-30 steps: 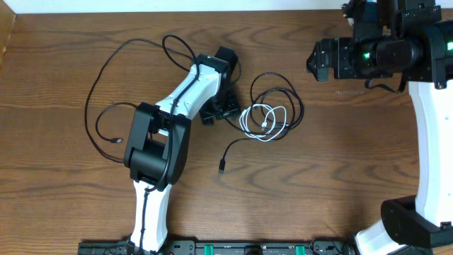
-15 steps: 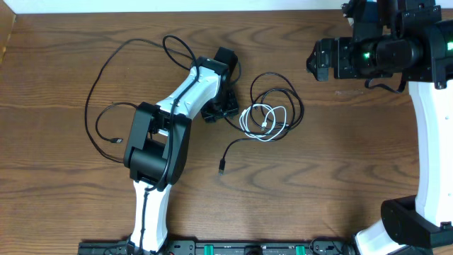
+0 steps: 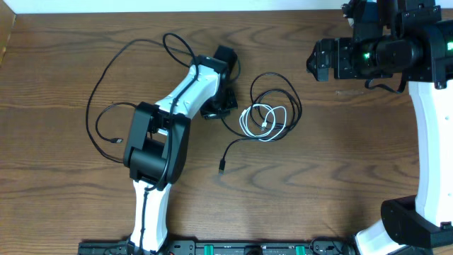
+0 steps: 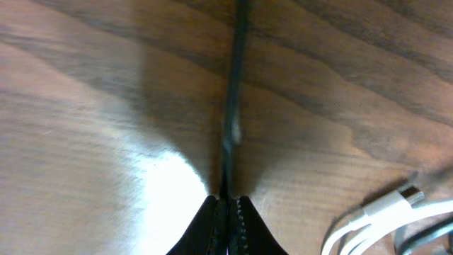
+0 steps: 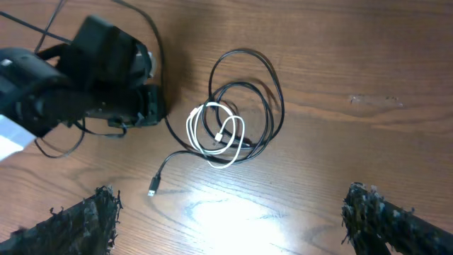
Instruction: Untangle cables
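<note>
A wooden counter (image 3: 340, 184) seen from above. Near its middle the left claw (image 4: 226, 212) is pressed low to the wood, tips pinched together on a thin black strand (image 4: 233, 106) that runs straight away from them. Just to its right a white cable (image 3: 263, 120) lies coiled inside a looped black cable (image 3: 300, 106) — the two touch. A long black cable (image 3: 88, 106) arcs wide around the left arm. The right claw (image 5: 230, 205) hangs spread wide and empty, well apart from the cords.
</note>
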You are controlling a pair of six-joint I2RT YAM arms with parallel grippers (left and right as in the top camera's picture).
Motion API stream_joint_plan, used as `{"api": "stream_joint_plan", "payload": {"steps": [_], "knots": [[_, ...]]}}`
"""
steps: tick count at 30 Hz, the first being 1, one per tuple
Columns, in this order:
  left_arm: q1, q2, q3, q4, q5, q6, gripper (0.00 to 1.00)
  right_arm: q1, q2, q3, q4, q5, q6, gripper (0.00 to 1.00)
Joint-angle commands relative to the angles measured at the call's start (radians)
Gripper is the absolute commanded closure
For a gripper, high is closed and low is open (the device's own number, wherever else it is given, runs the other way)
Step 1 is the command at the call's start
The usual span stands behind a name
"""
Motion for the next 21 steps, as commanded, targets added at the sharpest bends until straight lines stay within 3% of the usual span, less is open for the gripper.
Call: {"api": "stream_joint_plan", "payload": {"steps": [1,9,14,18,19,21], "knots": [[0.018,-0.130,0.087,-0.025,-0.015,0.027,0.92,0.002,0.003,0.003,-0.002,0.039,0.010,0.01],[0.018,-0.465,0.103,-0.002,0.040,0.024,0.93,0.001,0.003,0.003,0.011,0.058,0.032,0.01],[0.018,-0.579,0.103,-0.020,0.034,0.019,0.90,0.001,0.008,0.002,0.009,0.058,0.037,0.01],[0.018,-0.571,0.096,-0.093,0.021,0.015,0.41,0.001,0.010,-0.012,0.008,0.058,0.037,0.01],[0.018,-0.561,0.089,-0.103,0.021,0.014,0.33,0.001,0.010,-0.015,0.007,0.058,0.037,0.01],[0.018,-0.536,0.068,-0.117,0.023,-0.007,0.29,0.001,0.010,-0.022,0.006,0.058,0.037,0.01]]}}
